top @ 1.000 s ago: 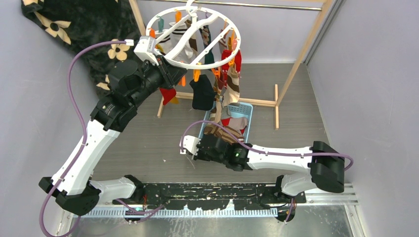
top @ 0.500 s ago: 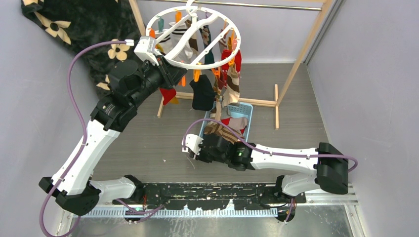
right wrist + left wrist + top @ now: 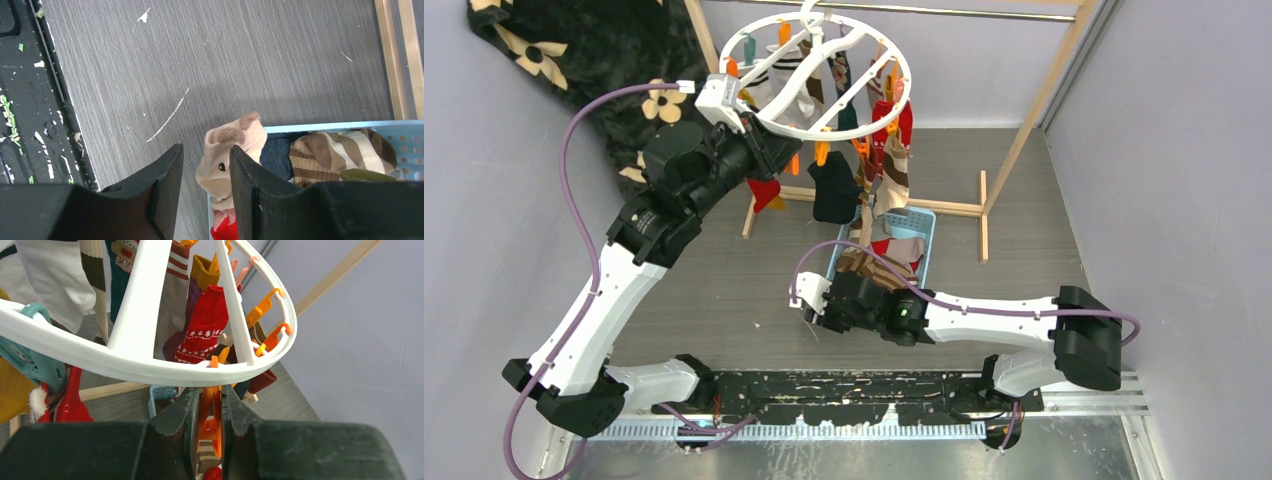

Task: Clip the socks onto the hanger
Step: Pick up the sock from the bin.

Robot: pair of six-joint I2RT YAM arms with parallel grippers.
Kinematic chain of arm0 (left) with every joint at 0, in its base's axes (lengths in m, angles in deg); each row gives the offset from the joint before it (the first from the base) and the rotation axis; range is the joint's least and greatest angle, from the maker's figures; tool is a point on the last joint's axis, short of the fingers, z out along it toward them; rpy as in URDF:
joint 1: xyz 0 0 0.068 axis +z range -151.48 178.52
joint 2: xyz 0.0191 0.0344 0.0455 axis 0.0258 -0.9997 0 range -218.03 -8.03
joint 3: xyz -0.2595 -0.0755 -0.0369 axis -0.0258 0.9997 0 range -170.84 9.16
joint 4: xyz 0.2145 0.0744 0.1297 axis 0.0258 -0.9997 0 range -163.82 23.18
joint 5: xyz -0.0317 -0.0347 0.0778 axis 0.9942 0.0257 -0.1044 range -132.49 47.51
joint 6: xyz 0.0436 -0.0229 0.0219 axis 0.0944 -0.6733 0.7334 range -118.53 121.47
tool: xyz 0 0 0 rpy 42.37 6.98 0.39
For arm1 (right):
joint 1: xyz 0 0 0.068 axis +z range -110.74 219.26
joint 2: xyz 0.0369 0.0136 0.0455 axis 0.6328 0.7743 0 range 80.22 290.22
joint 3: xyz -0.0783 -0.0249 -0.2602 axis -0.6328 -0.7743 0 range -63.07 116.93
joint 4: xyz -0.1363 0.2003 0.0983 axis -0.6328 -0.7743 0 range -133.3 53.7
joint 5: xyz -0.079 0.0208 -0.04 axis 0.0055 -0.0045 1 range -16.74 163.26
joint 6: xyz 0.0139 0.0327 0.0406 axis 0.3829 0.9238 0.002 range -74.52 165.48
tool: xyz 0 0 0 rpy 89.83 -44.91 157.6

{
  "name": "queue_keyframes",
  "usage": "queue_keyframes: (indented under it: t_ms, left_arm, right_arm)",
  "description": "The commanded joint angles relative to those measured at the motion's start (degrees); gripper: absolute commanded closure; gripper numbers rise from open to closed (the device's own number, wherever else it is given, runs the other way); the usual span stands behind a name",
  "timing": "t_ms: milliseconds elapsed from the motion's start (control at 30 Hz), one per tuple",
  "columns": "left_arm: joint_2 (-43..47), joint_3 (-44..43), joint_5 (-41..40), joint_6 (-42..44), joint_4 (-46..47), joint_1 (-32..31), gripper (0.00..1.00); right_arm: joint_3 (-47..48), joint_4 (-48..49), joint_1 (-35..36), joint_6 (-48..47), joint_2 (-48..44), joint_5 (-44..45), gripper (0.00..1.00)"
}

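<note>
The white ring hanger (image 3: 776, 62) hangs at the back with several socks clipped on, among them a black one (image 3: 832, 190) and a red one (image 3: 205, 330). My left gripper (image 3: 776, 150) is just under the ring (image 3: 135, 315). In the left wrist view it (image 3: 210, 410) is shut on a dangling orange clip (image 3: 215, 412). My right gripper (image 3: 836, 300) is open and empty (image 3: 202, 195) above the near corner of the light blue basket (image 3: 320, 126). A beige animal-face sock (image 3: 230, 145) hangs over that corner below the jaws. A brown-and-cream striped sock (image 3: 340, 152) lies in the basket.
The wooden-framed rack (image 3: 1014, 130) carries the hanger. A black flowered blanket (image 3: 574, 50) hangs at the back left. The basket (image 3: 921, 245) stands under the hanger. A black strip (image 3: 30, 100) runs along the near edge of the floor. Grey walls close both sides.
My right gripper has shifted slightly back and forth over the basket's near corner. The left arm has not moved and still holds the clip.
</note>
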Motion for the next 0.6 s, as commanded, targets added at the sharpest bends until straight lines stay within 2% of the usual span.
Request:
queue_keyframes:
  t_ms: [0, 100, 200, 267, 567]
  left_arm:
    - [1.9, 0.5, 0.1, 0.6, 0.0, 0.1, 0.88]
    - [2.0, 0.5, 0.1, 0.7, -0.1, 0.0, 0.87]
    - [2.0, 0.5, 0.0, 0.8, -0.2, 0.0, 0.87]
    - [2.0, 0.5, 0.0, 0.8, -0.3, 0.0, 0.88]
    - [2.0, 0.9, -0.1, 0.9, -0.3, 0.0, 0.87]
  right_arm:
    - [2.1, 4.3, 0.1, 0.5, 1.4, 1.2, 0.59]
    - [1.8, 6.3, 0.1, 0.9, 1.6, 2.0, 0.70]
    - [0.7, 9.2, 0.1, 0.8, 0.2, 3.5, 0.90]
    - [-0.3, 11.6, 0.2, 0.7, -1.6, 5.1, 0.98]
    - [-2.5, 23.3, 0.1, 1.6, -10.1, 10.5, 0.99]
